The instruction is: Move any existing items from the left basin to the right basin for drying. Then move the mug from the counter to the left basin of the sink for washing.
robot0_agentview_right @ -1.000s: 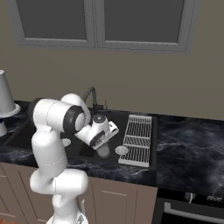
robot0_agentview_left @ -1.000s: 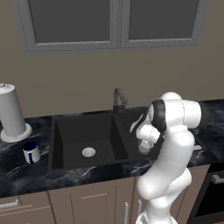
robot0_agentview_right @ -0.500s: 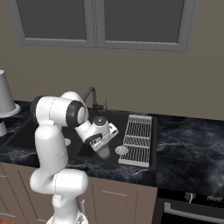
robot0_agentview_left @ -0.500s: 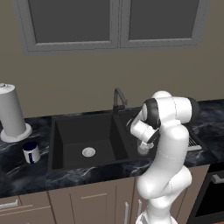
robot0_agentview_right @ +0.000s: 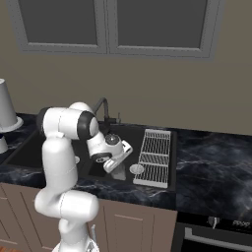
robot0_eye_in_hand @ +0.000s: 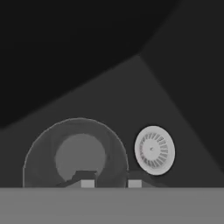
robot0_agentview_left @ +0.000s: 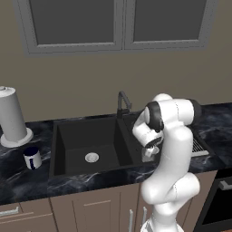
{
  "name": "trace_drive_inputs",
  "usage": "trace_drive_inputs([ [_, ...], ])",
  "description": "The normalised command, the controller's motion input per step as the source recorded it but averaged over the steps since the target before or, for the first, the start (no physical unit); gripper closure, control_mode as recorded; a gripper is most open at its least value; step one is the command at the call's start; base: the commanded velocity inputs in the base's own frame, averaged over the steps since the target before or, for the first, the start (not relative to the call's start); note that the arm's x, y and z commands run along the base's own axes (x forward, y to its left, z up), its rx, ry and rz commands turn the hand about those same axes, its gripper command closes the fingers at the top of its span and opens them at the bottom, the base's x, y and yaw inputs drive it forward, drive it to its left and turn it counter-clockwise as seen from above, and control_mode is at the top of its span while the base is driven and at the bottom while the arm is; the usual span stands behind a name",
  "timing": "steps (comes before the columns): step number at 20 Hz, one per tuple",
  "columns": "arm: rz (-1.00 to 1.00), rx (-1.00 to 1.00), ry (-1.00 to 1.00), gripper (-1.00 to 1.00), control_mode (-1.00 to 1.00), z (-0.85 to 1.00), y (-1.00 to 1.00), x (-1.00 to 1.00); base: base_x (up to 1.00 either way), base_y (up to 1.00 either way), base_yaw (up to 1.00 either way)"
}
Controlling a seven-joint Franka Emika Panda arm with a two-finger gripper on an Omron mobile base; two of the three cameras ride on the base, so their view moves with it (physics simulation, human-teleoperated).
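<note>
The plain grey handleless cup (robot0_eye_in_hand: 76, 153) with its paler rim stands upright in the narrower black basin (robot0_eye_in_hand: 144, 87), beside the round silver drain (robot0_eye_in_hand: 154, 150); the gripper's (robot0_eye_in_hand: 110, 183) fingertips straddle its rim, whether gripping I cannot tell.

Paper towel roll (robot0_agentview_left: 11, 113): white, upright on a pale round base, far left of the desk against the wall; also at the left edge of the right base view (robot0_agentview_right: 6, 104).

Drying rack (robot0_agentview_right: 155, 156): pale wire grid, lying flat on the right part of the sink, long axis running front to back.

Window (robot0_agentview_left: 118, 22): two grey-framed panes with dark glass, set in the beige wall (robot0_agentview_left: 81, 86) above.

Cabinets (robot0_agentview_left: 90, 206): brown wood fronts, pale bar handles (robot0_agentview_left: 131, 219).

Oven (robot0_agentview_right: 216, 236): dark front, at lower right, under the desk edge.
</note>
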Motion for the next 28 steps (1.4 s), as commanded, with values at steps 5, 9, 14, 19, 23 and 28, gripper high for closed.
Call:
trace_drive_inputs([
  [5, 0.02, -0.01, 0.00, -1.00, -1.00, 0.04, 0.00, 0.00, 0.00, 0.00, 0.00],
  [9, 0.00, 0.00, 0.00, -1.00, -1.00, 0.33, 0.00, 0.00, 0.00, 0.00, 0.00],
  [14, 0.00, 0.00, 0.00, -1.00, -1.00, 0.84, 0.00, 0.00, 0.00, 0.00, 0.00],
  [19, 0.00, 0.00, 0.00, -1.00, -1.00, 1.00, 0.05, -0.05, 0.00, 0.00, 0.00],
  [23, 0.00, 0.02, 0.07, -1.00, -1.00, 1.00, 0.00, -0.11, 0.00, 0.00, 0.00],
  [28, 0.00, 0.13, 0.23, -1.00, -1.00, 1.00, 0.01, 0.00, 0.00, 0.00, 0.00],
])
